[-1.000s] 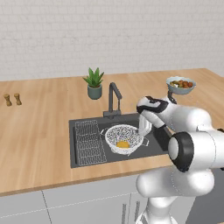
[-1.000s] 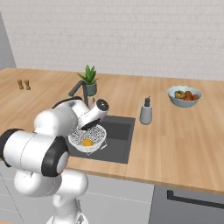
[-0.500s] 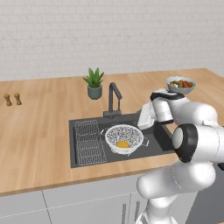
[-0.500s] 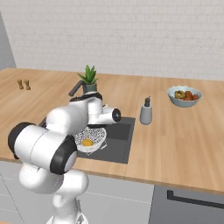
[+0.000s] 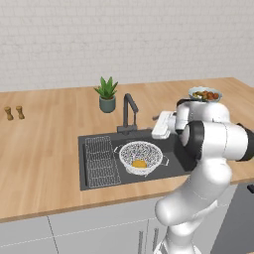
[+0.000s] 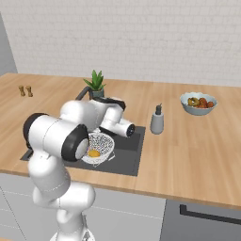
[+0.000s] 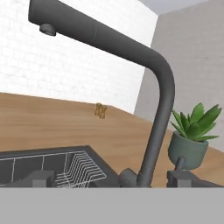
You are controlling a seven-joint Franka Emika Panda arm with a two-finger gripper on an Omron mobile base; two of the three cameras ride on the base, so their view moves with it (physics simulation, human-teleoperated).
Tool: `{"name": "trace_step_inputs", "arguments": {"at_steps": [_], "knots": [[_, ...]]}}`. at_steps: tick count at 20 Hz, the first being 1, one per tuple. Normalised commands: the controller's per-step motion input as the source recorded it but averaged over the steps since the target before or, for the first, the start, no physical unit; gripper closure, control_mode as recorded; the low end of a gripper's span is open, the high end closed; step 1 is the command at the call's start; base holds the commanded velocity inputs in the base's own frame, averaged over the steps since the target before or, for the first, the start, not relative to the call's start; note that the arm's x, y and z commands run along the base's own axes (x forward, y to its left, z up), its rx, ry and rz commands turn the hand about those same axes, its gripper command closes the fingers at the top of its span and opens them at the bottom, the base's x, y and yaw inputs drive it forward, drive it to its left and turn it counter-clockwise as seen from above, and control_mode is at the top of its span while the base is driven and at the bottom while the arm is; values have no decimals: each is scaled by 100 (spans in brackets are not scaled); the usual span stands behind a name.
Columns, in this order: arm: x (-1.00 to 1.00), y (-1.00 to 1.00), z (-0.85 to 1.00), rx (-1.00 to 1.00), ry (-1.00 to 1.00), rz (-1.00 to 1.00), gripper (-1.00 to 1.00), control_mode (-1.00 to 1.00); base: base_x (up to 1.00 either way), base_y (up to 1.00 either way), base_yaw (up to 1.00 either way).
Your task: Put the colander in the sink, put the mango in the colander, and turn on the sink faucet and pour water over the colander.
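The colander (image 5: 141,156) is seen resting in the sink (image 5: 99,178), with the mango (image 5: 139,163) lying inside it and the wire grid rack (image 5: 100,160) just to its left. The sink faucet (image 5: 129,112) is mounted at the sink's back edge; no stream is seen at its spout. The gripper (image 7: 111,177) is held with fingers spread wide, empty, facing the faucet neck from the right. A potted plant (image 5: 107,94) is set behind the faucet, a soap dispenser (image 6: 157,120) right of the sink, a fruit bowl (image 6: 198,103) farther right, and two small shakers (image 5: 14,112) far left
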Motion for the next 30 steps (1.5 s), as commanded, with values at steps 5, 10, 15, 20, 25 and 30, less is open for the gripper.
{"name": "trace_step_inputs", "arguments": {"at_steps": [5, 10, 15, 20, 25, 30], "knots": [[52, 7, 16, 7, -11, -6, -100, -100, 0, 0, 0], [36, 8, 14, 0, -1, -4, -100, -100, 0, 0, 0], [28, -1, 1, 0, 0, 0, -100, -100, 0, 0, 0], [43, -3, -10, 0, 0, 0, -100, -100, 0, 0, 0], [52, 0, -24, 0, 0, 0, -100, -100, 0, 0, 0], [46, 3, -27, 0, 0, 0, -100, -100, 0, 0, 0]]}}
